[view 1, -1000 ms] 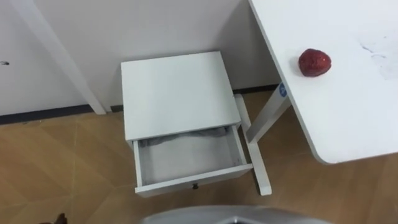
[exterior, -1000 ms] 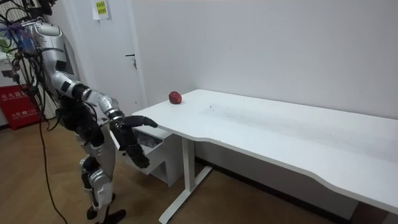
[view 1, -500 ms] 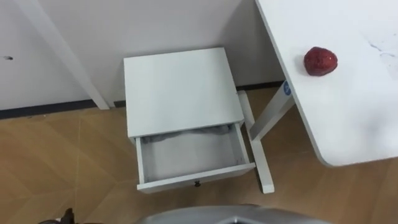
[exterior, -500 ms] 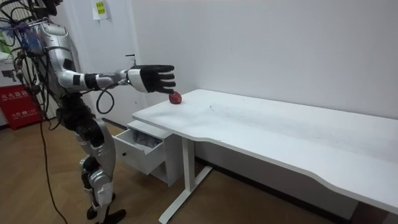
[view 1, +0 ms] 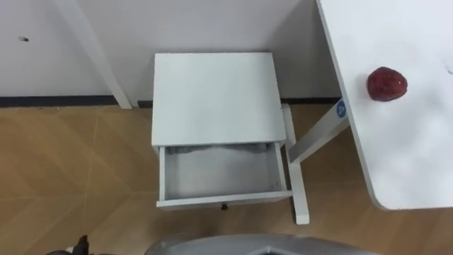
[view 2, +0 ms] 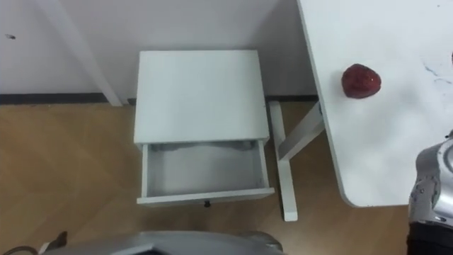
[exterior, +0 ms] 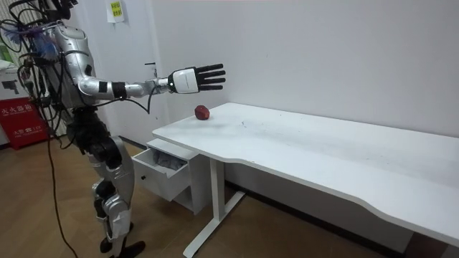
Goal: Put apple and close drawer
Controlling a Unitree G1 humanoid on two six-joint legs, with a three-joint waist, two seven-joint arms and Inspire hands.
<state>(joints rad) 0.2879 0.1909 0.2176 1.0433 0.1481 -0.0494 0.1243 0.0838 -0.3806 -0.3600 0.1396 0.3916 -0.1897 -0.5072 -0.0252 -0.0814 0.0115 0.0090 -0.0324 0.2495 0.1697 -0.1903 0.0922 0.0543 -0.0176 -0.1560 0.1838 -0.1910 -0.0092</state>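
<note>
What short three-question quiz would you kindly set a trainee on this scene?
1. True or false: the apple lies in the drawer.
2. The drawer is: A open, B shut, C removed.
3. What does the raised right hand hold?
Key: 1 false, it rests on the table; 2 A; 3 nothing, its fingers are straight.
</note>
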